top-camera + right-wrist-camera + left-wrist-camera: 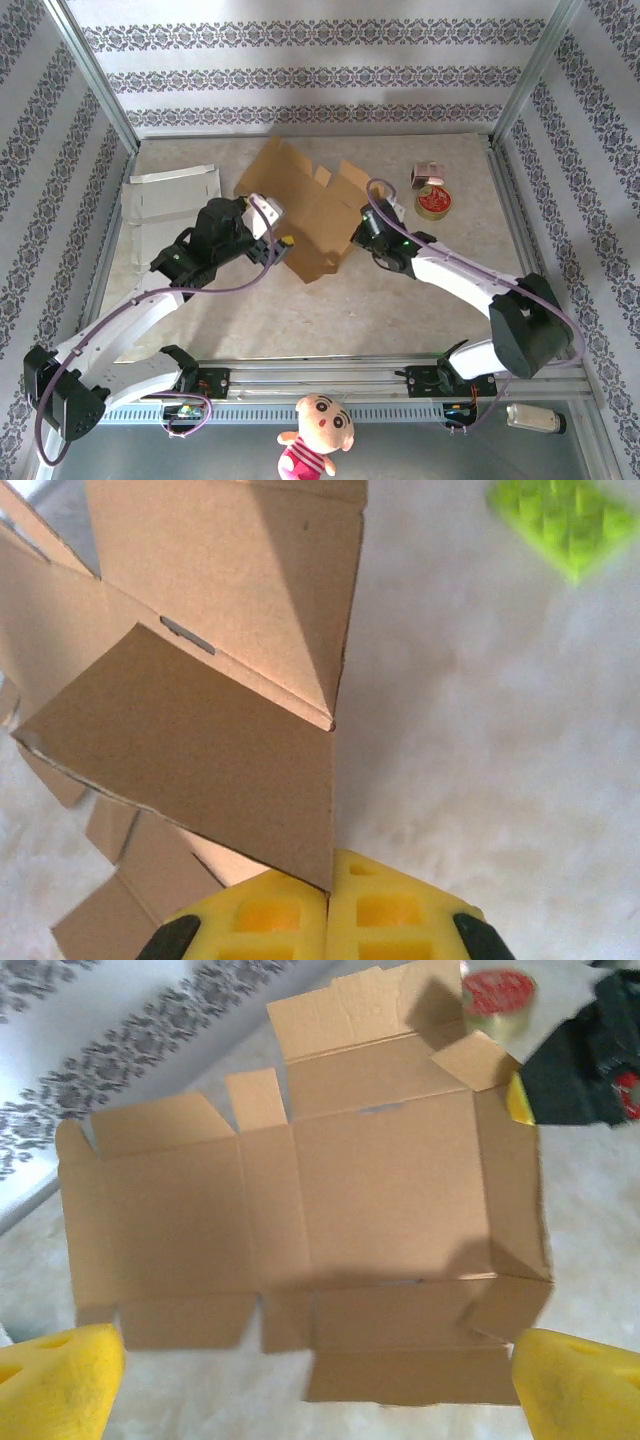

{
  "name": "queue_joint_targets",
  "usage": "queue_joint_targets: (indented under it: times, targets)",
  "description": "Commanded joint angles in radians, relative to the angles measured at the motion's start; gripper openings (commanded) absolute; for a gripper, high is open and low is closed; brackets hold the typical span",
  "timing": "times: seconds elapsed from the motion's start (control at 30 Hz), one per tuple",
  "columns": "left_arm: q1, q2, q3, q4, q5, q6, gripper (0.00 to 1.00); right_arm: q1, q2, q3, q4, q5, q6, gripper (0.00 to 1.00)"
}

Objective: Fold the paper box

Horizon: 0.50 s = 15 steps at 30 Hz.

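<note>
Paper box [310, 220] unfolded on table [400, 300]; right claw [328, 908] pinching raised flap.

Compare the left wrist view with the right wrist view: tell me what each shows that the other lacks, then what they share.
Left wrist adds: the whole paper box spread out as a mostly flat blank, a red tape roll beyond it, the patterned wall, and the left gripper wide open. Right wrist adds: a green studded block and a close view of the right gripper shut on the edge of a raised flap. Shared: the brown cardboard of the box and the pale table.
</note>
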<state>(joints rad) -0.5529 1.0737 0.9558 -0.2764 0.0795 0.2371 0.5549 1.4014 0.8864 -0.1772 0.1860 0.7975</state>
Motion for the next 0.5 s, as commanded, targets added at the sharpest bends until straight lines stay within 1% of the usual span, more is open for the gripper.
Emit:
queue_joint_targets:
  times: [0.0,0.03,0.1,0.13,0.17,0.27,0.33,0.4,0.47]
  targets:
    - [0.029,0.033,0.092,0.053,-0.074,-0.171,0.99,-0.013,-0.072,0.119,-0.057,0.012,-0.613,0.0]
    - [0.039,0.049,0.118,0.051,-0.072,-0.197,0.99,-0.013,-0.091,0.152,-0.077,0.024,-0.73,0.0]
    - [0.057,0.082,0.176,0.037,-0.044,-0.219,0.99,-0.015,-0.134,0.183,-0.081,-0.012,-0.958,0.0]
    - [0.062,0.097,0.203,0.033,-0.013,-0.208,0.99,-0.016,-0.158,0.189,-0.07,-0.049,-1.078,0.0]
    - [0.065,0.11,0.224,0.032,0.029,-0.176,0.99,-0.018,-0.175,0.197,-0.058,-0.055,-1.175,0.0]
    - [0.065,0.135,0.266,0.04,0.179,-0.015,0.99,-0.037,-0.188,0.254,-0.074,-0.06,-1.365,0.0]
    - [0.065,0.153,0.297,0.02,0.279,0.141,0.99,-0.045,-0.183,0.302,-0.097,-0.072,-1.502,0.0]
    - [0.065,0.182,0.344,-0.005,0.3,0.229,0.99,-0.046,-0.174,0.338,-0.109,-0.071,-1.61,0.0]
    - [0.065,0.235,0.415,-0.068,0.305,0.317,0.99,-0.047,-0.157,0.387,-0.141,-0.071,-1.655,0.0]
